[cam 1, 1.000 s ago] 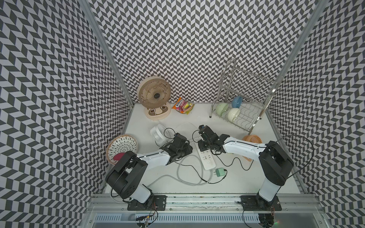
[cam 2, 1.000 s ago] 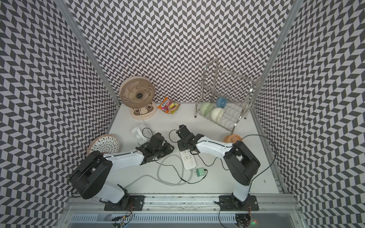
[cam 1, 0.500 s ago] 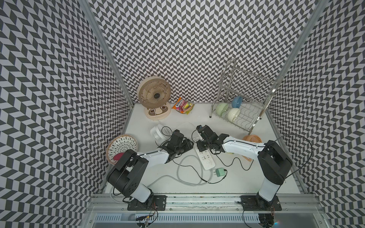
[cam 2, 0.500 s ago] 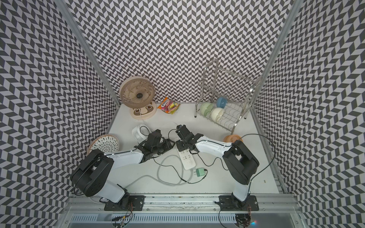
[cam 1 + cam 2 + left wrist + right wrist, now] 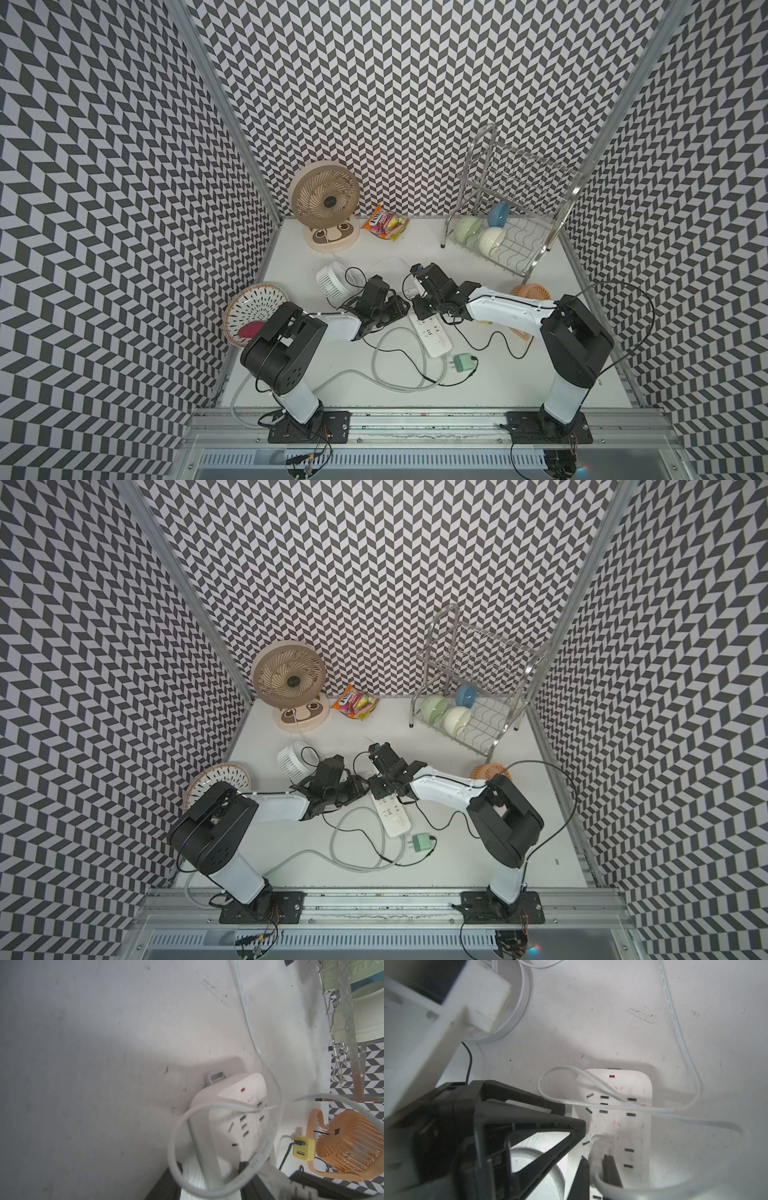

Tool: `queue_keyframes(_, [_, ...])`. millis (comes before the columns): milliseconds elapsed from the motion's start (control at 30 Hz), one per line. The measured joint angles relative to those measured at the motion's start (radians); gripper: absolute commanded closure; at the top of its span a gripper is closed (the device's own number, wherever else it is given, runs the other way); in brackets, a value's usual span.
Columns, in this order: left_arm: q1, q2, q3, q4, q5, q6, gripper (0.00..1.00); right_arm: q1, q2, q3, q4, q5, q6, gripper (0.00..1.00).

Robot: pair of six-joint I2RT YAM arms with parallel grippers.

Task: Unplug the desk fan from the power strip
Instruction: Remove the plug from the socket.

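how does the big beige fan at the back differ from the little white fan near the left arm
Colour: the beige desk fan is tan with a bear-face base; the small white fan is plain white. Size: the beige desk fan is larger than the small white fan. Place: the beige desk fan stands upright by the back wall, the small white fan sits mid-table beside the left arm. Both have round slatted grilles.

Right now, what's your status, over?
Right gripper: jaws shut on white cord. Left gripper beside power strip, jaws unclear. Cord loops across the sockets.
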Motion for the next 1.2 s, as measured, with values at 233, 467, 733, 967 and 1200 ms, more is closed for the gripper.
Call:
queue_keyframes(233, [0.002,0.019,0.019,0.004,0.005,0.013,0.61,0.006,0.01,0.019,-0.016,0.006,-0.005,1.0])
queue_keyframes(467, [0.002,0.044,0.04,0.011,-0.002,0.008,0.63,0.016,0.042,0.077,-0.069,0.084,0.01,1.0])
queue_keyframes(733, [0.003,0.048,0.04,0.015,-0.01,-0.003,0.65,0.015,0.046,0.082,-0.066,0.064,0.008,1.0])
queue_keyframes(967, [0.002,0.06,0.024,0.058,-0.021,-0.009,0.65,-0.016,0.046,0.082,-0.058,-0.006,0.024,1.0])
queue_keyframes(1200, [0.002,0.061,0.003,0.098,-0.026,-0.01,0.65,-0.004,0.046,0.082,-0.06,0.046,0.021,1.0])
